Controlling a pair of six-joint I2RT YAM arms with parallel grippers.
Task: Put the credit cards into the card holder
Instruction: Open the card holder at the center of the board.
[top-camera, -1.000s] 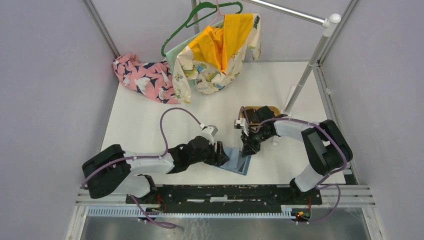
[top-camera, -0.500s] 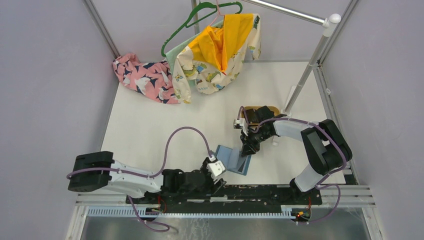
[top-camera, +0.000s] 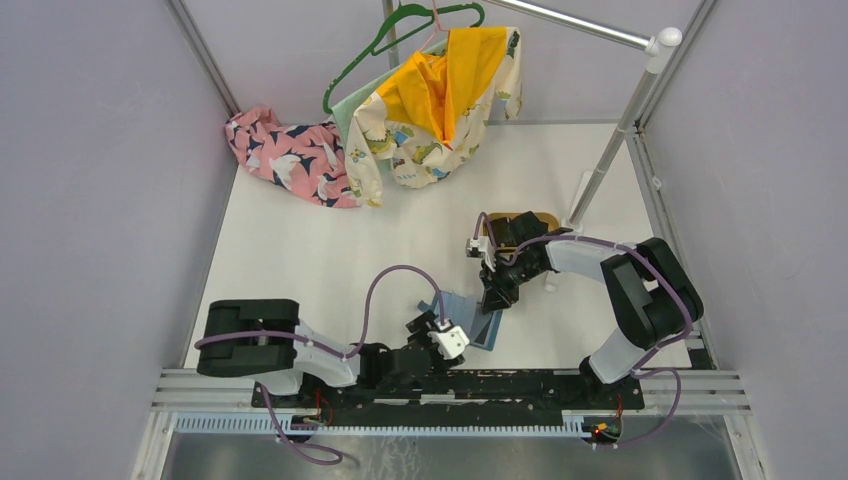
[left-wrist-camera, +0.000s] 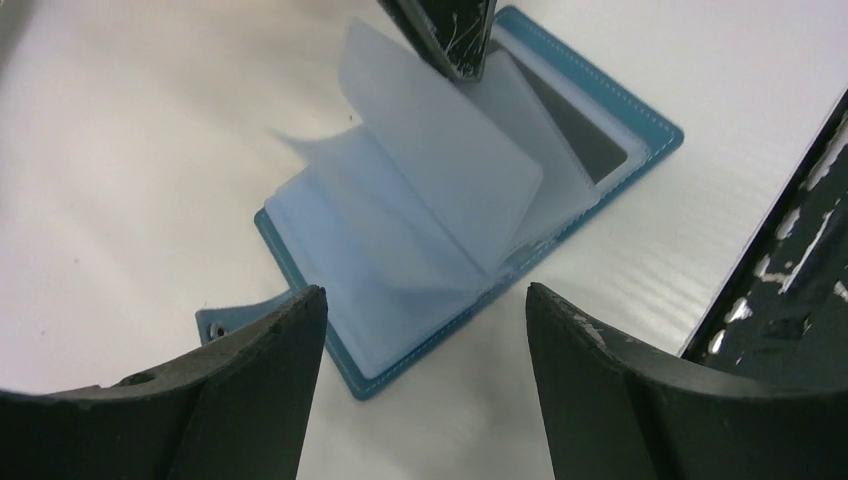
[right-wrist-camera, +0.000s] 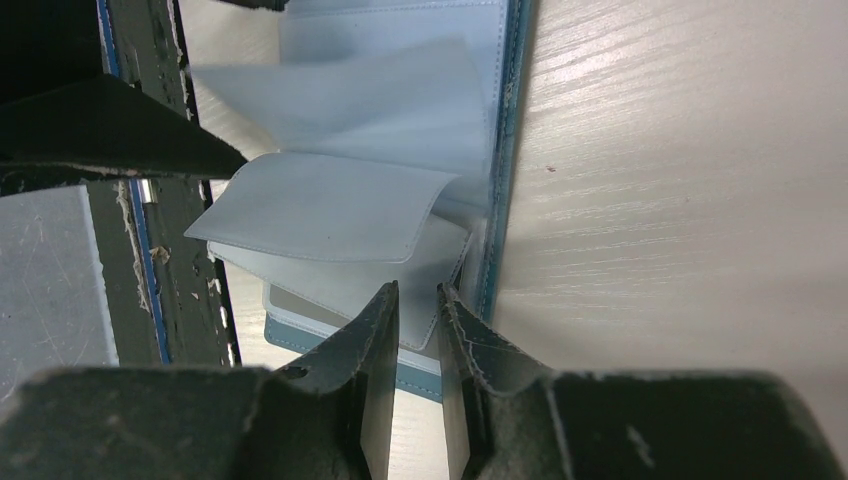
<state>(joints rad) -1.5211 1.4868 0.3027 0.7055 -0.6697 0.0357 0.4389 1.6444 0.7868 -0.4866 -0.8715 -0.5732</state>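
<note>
1. The left gripper (left-wrist-camera: 422, 298) has its jaws wide apart with nothing between them, poised just over the near edge of the card holder (left-wrist-camera: 440, 200).
2. The right gripper (right-wrist-camera: 412, 295) shows its jaws a narrow slit apart at the sleeve edges; a pinch cannot be confirmed.
3. The card holder lies open on the table (left-wrist-camera: 140, 140), clear sleeves fanned, with one dark card (left-wrist-camera: 588, 138) showing in a sleeve.
4. Advised: pin the cover flat, part one sleeve only, and feed any card square to its mouth.

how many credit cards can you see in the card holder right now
1: a grey card sits in the sleeve against the far cover of the open card holder. More may be hidden behind the frosted sleeves or under the arm.
</note>
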